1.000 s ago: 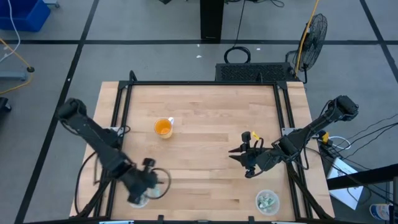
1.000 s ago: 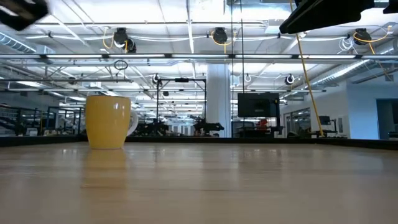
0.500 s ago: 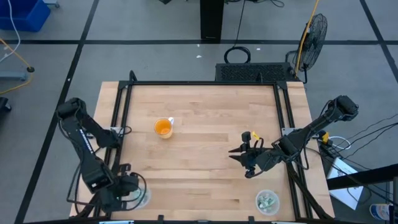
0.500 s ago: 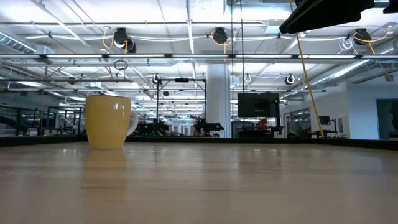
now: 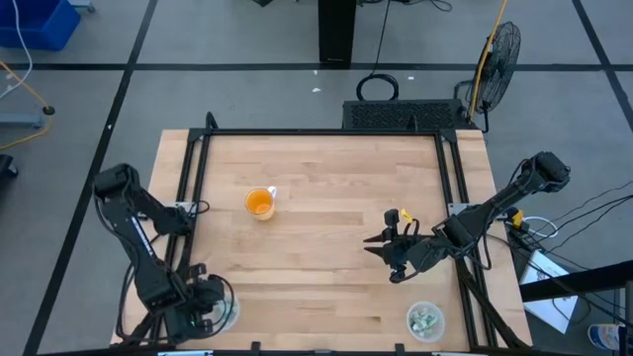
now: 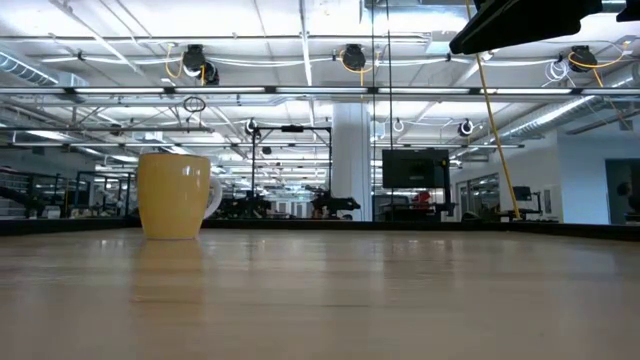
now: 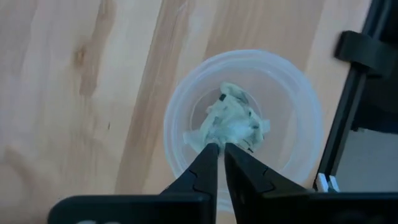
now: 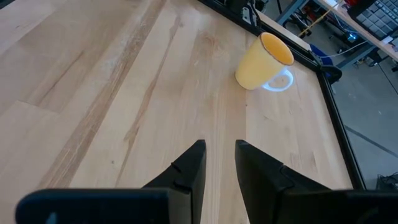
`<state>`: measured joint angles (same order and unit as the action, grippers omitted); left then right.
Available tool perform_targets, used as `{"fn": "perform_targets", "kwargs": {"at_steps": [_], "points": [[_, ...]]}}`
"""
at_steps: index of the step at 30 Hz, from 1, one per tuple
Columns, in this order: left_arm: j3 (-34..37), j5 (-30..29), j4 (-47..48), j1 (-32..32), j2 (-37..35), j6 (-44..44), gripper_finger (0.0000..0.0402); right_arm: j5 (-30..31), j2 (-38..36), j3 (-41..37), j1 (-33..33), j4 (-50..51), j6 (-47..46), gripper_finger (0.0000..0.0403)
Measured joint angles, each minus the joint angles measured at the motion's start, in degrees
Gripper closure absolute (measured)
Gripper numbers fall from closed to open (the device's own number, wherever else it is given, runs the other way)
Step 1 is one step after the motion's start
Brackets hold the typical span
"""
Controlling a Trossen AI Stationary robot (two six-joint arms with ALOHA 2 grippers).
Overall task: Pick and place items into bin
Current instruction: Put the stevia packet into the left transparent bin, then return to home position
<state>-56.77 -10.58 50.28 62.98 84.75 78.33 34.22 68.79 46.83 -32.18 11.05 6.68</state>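
Several pale green-and-white packets (image 7: 233, 124) lie heaped in a clear round bowl (image 7: 180, 99) at the table's near left corner (image 5: 226, 313). My left gripper (image 7: 219, 149) points down into that bowl, its fingers almost together at the heap's edge; in the high view it is here (image 5: 203, 305). A second clear bowl (image 5: 425, 319) near the near right corner holds more packets. My right gripper (image 5: 379, 247) hovers open over bare wood right of centre and touches nothing (image 8: 219, 152). My left gripper comes from above, pointing down into the bowl. Its fingertips (image 7: 210, 152) meet the edge of the packet heap (image 7: 216, 138) with only a thin gap between them. Which packet they pinch, and by which part, cannot be told. The heap still rests on the bowl's bottom.
A yellow cup (image 5: 259, 203) stands upright left of the table's centre, also seen in the low view (image 6: 175, 195) and the right wrist view (image 8: 261, 62). Black rails (image 5: 188, 188) frame the table's sides. Bare wood lies between the cup and both bowls.
My left arm has drawn back toward the table's near left corner, carrying its gripper leftward until it is over the left bowl. It has also left the top left of the low view. The right arm has kept still.
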Motion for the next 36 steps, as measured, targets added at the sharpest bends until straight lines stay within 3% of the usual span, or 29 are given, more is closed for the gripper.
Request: {"fn": "perform_targets", "kwargs": {"at_steps": [9, 13, 19, 21, 24, 27, 33, 36], "points": [[0.0, 0.0, 0.0, -0.7, 0.8, 7.4, 0.0323, 0.0, 0.0, 0.0, 0.0, 0.0, 0.0, 0.0321], [0.0, 0.1, 0.2, -2.1, 0.8, 4.5, 0.0309, 0.1, 0.0, 0.0, 0.0, 0.0, 0.6, 0.0321], [0.0, -0.8, 0.1, -6.0, -1.8, 1.1, 0.0309, 0.2, 0.0, 0.0, 0.0, -6.7, 10.0, 0.0321], [0.0, -3.9, 0.1, -7.3, -4.3, -2.6, 0.0309, 0.2, 0.0, 0.0, 0.0, -11.2, 13.0, 0.0321], [0.0, -13.2, 0.1, -8.9, -9.6, -9.4, 0.0309, 0.3, 0.0, 0.0, 0.0, -17.9, 17.5, 0.0321], [0.0, -20.3, 0.6, -10.2, -15.6, -16.5, 0.0309, 0.4, 0.0, 0.0, 0.0, -22.3, 17.3, 0.0321], [0.0, -30.2, 8.1, -10.8, -27.1, -24.8, 0.0309, 4.0, -0.9, 0.0, 0.5, -20.0, 11.4, 0.0321], [0.0, -33.3, 14.2, -10.8, -32.0, -23.9, 0.0309, 4.3, -4.4, 0.0, 2.5, -13.9, 4.2, 0.0321]]}}
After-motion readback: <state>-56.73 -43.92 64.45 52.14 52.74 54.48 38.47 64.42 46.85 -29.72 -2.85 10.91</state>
